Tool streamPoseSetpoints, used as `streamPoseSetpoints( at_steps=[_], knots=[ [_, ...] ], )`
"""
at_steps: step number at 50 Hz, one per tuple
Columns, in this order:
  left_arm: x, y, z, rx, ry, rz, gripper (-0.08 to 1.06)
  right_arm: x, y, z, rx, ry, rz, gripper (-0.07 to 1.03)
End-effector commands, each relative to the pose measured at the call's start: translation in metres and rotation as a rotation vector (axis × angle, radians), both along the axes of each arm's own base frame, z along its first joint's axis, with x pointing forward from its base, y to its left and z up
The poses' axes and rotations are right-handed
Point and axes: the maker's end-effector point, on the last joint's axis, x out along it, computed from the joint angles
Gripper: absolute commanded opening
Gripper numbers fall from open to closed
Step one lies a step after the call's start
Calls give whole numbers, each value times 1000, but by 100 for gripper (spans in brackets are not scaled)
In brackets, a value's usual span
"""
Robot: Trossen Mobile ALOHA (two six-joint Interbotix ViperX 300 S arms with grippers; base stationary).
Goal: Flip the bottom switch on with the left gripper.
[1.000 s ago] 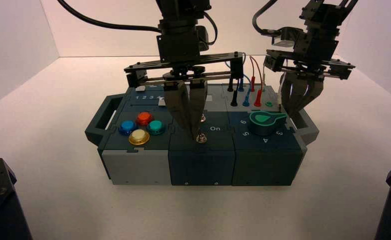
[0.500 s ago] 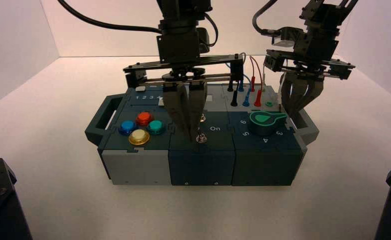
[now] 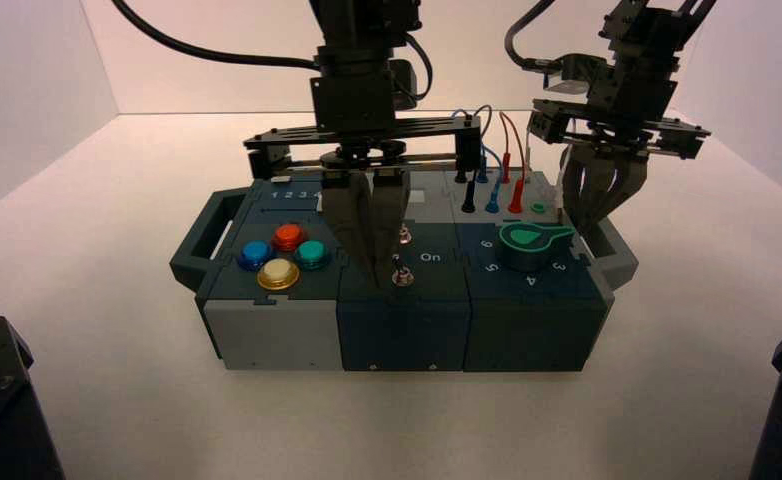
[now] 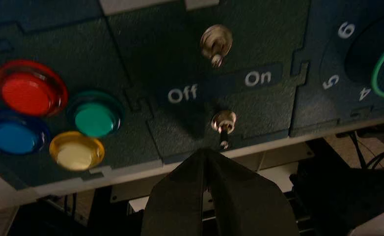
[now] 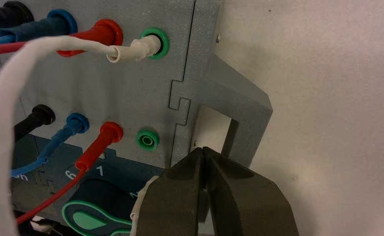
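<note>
The bottom switch (image 3: 403, 277) is a small silver toggle on the box's dark middle panel, near its front edge. In the left wrist view the bottom switch (image 4: 223, 123) sits below the lettering "Off" and "On". Its short lever sticks up, leaning toward the "Off" side. My left gripper (image 3: 385, 280) hangs over that panel, shut with nothing in it. Its tip (image 4: 205, 153) is just beside the lever, on the "Off" side, and I cannot tell whether it touches. A twin top switch (image 4: 215, 42) stands farther back. My right gripper (image 3: 595, 215) waits shut above the box's right handle (image 5: 239, 115).
Red (image 4: 29, 93), green (image 4: 96, 116), blue (image 4: 14, 135) and yellow (image 4: 76, 150) buttons lie left of the switches. A green knob (image 3: 530, 243) is to their right. Behind the knob, plugged wires (image 3: 507, 165) rise from the sockets. The box (image 3: 277, 340) stands on a white table.
My left gripper has shifted slightly left, away from the bottom switch, and its crossbar has levelled a little. The right arm has not moved.
</note>
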Motion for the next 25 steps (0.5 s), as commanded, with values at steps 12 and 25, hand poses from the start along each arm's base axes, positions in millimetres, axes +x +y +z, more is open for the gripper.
streamPoseSetpoints(
  at_steps=[12, 25],
  knots=[
    [6, -9, 10, -27, -25, -9, -3, -9, 4, -5, -13, 12, 66, -2],
    [1, -2, 15, -23, -20, -6, -3, -9, 4, -4, -14, 10, 69, -2]
  ],
)
